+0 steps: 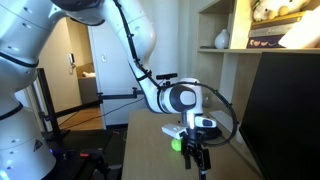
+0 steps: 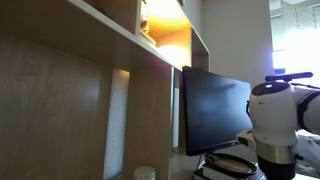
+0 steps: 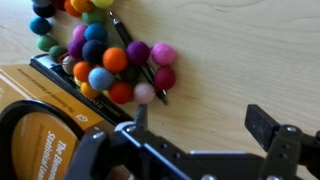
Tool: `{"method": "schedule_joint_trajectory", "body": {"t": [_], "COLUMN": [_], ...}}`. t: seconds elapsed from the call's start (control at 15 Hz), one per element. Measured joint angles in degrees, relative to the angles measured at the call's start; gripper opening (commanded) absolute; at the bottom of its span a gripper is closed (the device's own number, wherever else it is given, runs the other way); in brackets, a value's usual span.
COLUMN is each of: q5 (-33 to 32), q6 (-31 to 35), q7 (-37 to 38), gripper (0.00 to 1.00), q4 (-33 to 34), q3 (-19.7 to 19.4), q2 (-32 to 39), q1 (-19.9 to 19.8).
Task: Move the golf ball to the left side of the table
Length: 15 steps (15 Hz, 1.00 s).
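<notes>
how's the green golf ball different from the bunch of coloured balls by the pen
Colour: the golf ball is a single fluorescent green, while the coloured balls mix orange, blue, purple, pink and more.
Number: the golf ball lies alone beside the tool, while the coloured balls are packed touching in a cluster against a black pen.
Both are round and appear to rest on the tan table.

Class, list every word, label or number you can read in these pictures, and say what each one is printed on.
orange book: white lettering; the words look like "The Elements of Statistical", the rest is too blurred to read.
books on the shelf: any lettering is too small to read.
No other text can be read in any view.
</notes>
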Motion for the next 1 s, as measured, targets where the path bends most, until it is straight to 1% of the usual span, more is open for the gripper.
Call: {"method": "schedule_joint_trajectory", "body": {"t": [0.4, 0.73, 1.0], "q5": [-0.18, 1.82, 2.3], "q6": [0.0, 0.0, 0.0], "q7": [-0.69, -8.04, -9.37], "gripper": [1.0, 1.0, 1.0], "q4": [0.0, 0.0, 0.0], "q3": [0.75, 4.17, 4.64], "q2": [0.12, 0.76, 1.21], "q1": [1.49, 0.33, 0.41]}}
